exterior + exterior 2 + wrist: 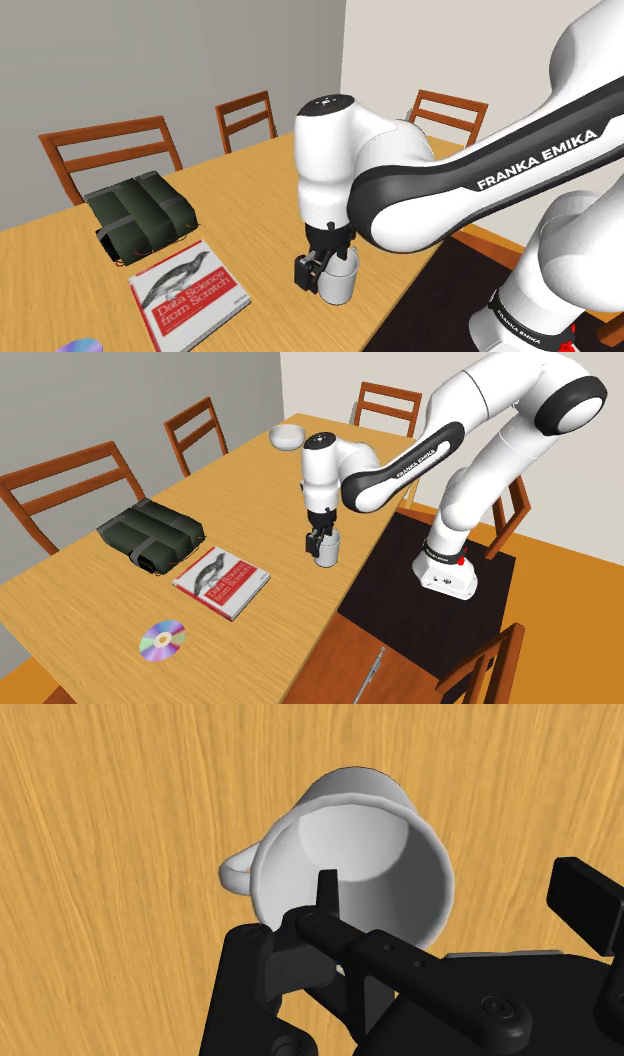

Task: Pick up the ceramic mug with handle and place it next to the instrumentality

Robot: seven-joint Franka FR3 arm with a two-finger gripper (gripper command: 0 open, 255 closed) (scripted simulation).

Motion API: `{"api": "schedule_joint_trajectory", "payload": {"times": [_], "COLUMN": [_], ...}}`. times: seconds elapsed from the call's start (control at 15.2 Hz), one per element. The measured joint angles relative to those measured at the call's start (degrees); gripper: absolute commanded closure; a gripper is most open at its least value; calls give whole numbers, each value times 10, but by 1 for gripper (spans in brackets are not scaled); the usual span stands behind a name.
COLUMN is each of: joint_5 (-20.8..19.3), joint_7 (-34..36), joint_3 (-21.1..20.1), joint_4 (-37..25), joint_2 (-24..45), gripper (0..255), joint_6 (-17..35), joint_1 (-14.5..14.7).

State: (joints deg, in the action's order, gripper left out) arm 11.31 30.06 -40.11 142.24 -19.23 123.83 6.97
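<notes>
Between my fingers: 1 wall of the white mug [350,844], on the side away from its handle [235,874]. 1 finger hangs inside the cup and the other outside it.
Jaws: my gripper [455,889] stands apart, astride that wall. A gap shows at the outer finger, so nothing is clamped.
Mug's place: upright on the wooden table [100,854], directly under my jaws.
Handling, as I judge it: stiff and smooth, so it could slip. Empty, it should be light, but a knock or a drop would likely chip it.
Hold: pinch the wall squarely, reaching well below the lip and leaving the handle free.
Risk: an off-centre squeeze might tip the mug toward its handle.
Next nearest: red-and-white book [190,290], apart from my jaws.
Beyond the book: dark green bag [140,215].
Well apart from my jaws: disc [162,640] and white bowl [288,436].
Drop-off spot: I cannot tell which of these the task means.
</notes>
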Motion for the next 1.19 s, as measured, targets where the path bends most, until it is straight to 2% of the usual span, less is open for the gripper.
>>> {"api": "schedule_joint_trajectory", "payload": {"times": [0.33,0.73,0.79,1.19], "joint_5": [-12,-14,-14,-14], "joint_7": [11,12,12,12], "joint_3": [-13,-15,-15,-15], "joint_4": [18,22,22,22], "joint_2": [29,33,33,33], "gripper": [0,0,255,255], "joint_6": [44,52,52,52], "joint_1": [-8,-9,-9,-9]}}
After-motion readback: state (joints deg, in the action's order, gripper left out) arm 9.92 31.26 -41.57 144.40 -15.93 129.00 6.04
